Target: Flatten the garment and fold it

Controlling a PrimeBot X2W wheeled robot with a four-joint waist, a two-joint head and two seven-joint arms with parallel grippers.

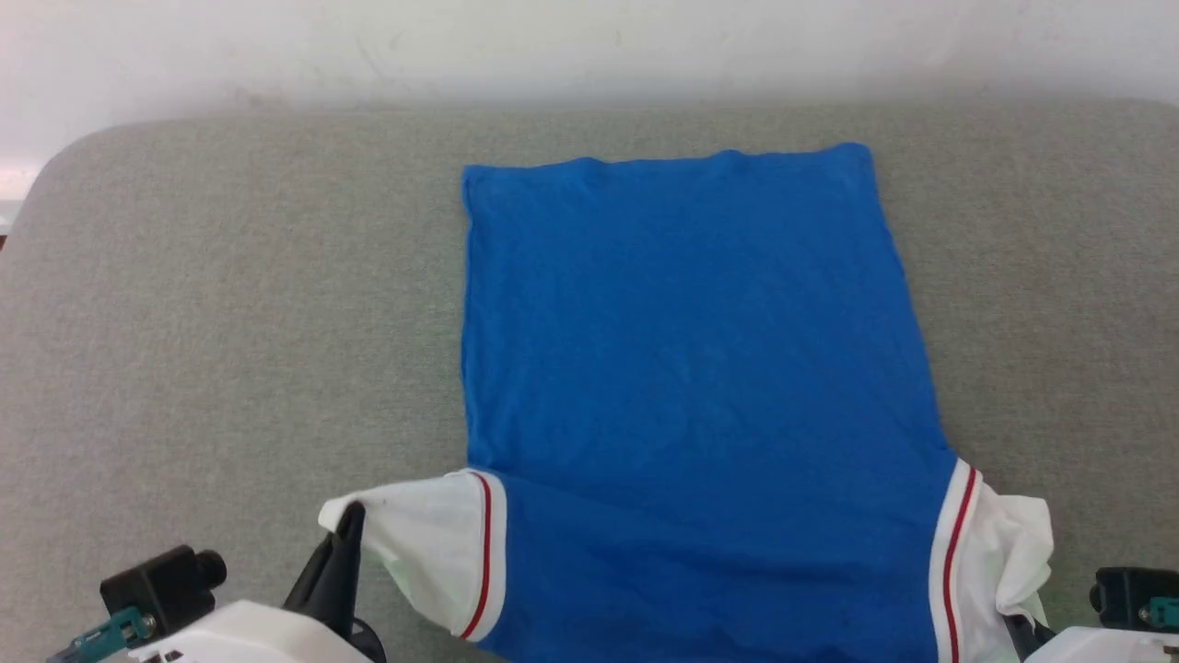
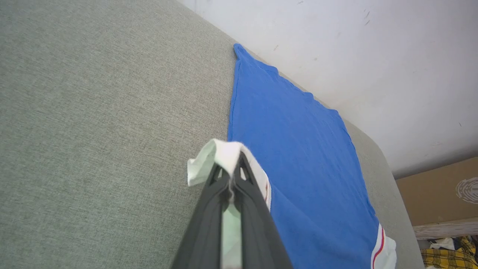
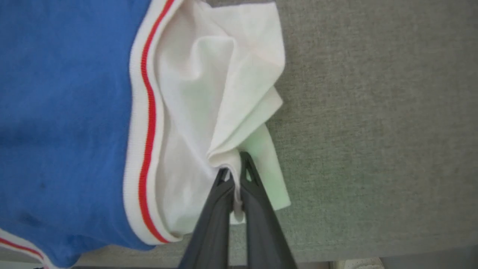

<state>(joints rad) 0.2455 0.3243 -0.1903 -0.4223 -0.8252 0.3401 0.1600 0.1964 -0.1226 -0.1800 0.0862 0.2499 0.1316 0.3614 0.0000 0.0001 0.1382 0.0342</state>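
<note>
Your garment (image 1: 691,368) lies spread on the grey fabric-covered desk (image 1: 230,322). Its blue body is flat, the straight hem is at the far side near the white wall (image 1: 589,46), and the sleeve end is nearest you. No print shows on the upturned face. A thin red stripe on white trim runs where each sleeve meets the blue.

Left jaws: clenched on the outer edge of the white left sleeve (image 1: 424,543). In the left wrist view the dark fingers (image 2: 209,224) are pressed together, with a fold of white cloth (image 2: 220,153) bunched at their tips. In the head view the same sleeve is drawn out to the left of the body.

Right jaws: clenched on the white right sleeve (image 1: 1009,543). In the right wrist view the fingers (image 3: 261,209) pinch a gathered ridge of the sleeve (image 3: 209,93), which creases and fans out from the grip. A pale flap lies on the desk just beside them.

Past the desk's far corner, the left wrist view shows a cardboard box (image 2: 440,190) and some yellow checked cloth (image 2: 452,254).
</note>
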